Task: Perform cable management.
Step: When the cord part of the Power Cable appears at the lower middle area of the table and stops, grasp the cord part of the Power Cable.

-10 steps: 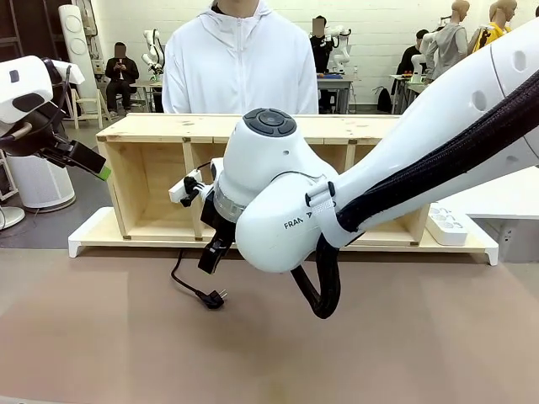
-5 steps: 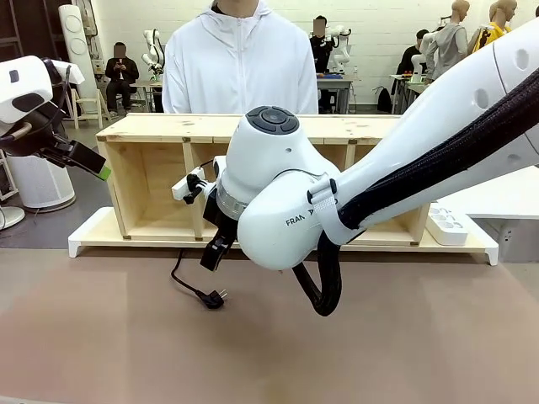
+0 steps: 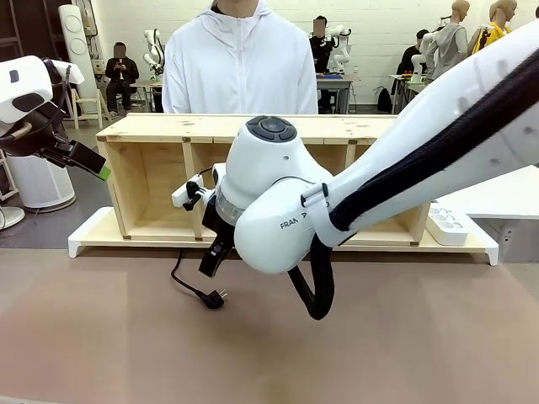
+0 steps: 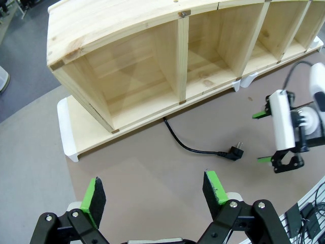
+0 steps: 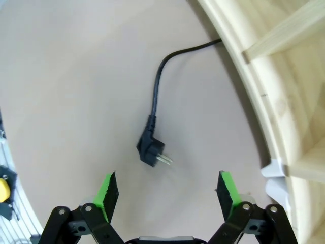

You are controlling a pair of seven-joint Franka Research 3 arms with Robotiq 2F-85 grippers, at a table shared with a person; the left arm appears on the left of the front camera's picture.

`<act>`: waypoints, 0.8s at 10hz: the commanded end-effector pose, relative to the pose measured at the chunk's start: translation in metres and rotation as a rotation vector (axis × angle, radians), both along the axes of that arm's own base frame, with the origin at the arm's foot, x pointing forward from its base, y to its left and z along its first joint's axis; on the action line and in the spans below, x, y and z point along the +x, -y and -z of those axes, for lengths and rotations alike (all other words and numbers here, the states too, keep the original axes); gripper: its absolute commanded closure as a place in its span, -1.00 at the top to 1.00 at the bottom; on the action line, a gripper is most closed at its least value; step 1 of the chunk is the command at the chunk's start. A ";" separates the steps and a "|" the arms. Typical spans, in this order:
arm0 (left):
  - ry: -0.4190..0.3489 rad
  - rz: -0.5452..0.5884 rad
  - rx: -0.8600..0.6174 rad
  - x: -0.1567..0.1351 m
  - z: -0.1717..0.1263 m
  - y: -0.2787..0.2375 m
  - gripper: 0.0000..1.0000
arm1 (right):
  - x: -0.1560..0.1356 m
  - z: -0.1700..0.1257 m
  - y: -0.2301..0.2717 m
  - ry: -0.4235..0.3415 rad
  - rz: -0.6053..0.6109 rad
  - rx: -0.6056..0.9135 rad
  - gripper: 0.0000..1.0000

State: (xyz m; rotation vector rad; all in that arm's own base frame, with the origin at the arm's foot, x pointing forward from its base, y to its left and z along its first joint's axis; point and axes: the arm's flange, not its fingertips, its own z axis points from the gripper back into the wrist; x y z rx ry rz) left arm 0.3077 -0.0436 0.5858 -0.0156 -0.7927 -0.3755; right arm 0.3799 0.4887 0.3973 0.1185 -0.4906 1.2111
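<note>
Room: white wall at the back; grey floor beyond the table. Furniture: brown matte table top; on it a pale wooden shelf unit with open compartments, standing on a pale wooden base board with white ends; work tables far back; white cylindrical appliance on the floor, left. Light: even, indoor

A: The bench is recorded as brown. What is carried on it?
B: A wooden shelf unit on a pale wooden base with white ends is set at the far side. The cable is laid before it, plug flat on the surface.
</note>
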 end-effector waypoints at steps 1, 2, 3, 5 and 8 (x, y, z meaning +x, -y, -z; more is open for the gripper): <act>0.009 -0.009 -0.014 0.003 0.000 0.000 1.00 | 0.017 0.020 -0.019 -0.093 -0.064 0.008 1.00; 0.009 -0.009 -0.014 0.003 0.000 0.000 1.00 | 0.021 0.030 -0.024 -0.112 -0.083 0.015 1.00; 0.009 -0.009 -0.014 0.003 0.000 0.000 1.00 | 0.022 0.042 -0.028 -0.139 -0.095 0.022 1.00; 0.009 -0.009 -0.014 0.003 0.000 0.000 1.00 | 0.032 0.064 -0.038 -0.196 -0.123 0.009 1.00; 0.009 -0.009 -0.014 0.003 0.000 0.000 1.00 | 0.044 0.079 -0.046 -0.258 -0.107 -0.011 1.00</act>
